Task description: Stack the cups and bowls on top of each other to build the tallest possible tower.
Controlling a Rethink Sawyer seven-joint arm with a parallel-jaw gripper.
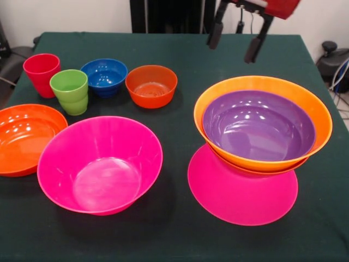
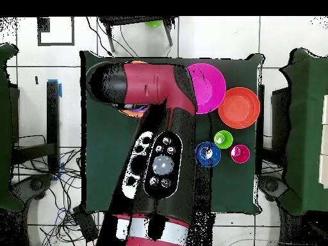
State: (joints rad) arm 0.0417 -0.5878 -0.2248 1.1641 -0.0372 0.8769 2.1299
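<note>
The jaws (image 1: pixel 235 41) hang spread and empty high above the tower (image 1: pixel 256 147). That stack sits at the front view's right: a purple bowl (image 1: pixel 256 128) nested in a large orange bowl (image 1: pixel 322 117), both on an upturned hot pink bowl (image 1: pixel 240 196). The loose pieces lie apart from it, across the worktop: a small red-orange bowl (image 1: pixel 151 85), a small blue bowl (image 1: pixel 104 77), a lime green cup (image 1: pixel 70 91) with a red cup (image 1: pixel 42 72) just behind it, a second hot pink bowl (image 1: pixel 99 164) standing open, and a shallow red-orange bowl (image 1: pixel 24 137) at the edge. In the overhead view the arm (image 2: pixel 157 160) hides the tower. These look like light, stiff, glossy plastic, probably slippery, so I would pinch a rim wall, one finger inside and one outside. The small red-orange bowl seems the likeliest next piece
</note>
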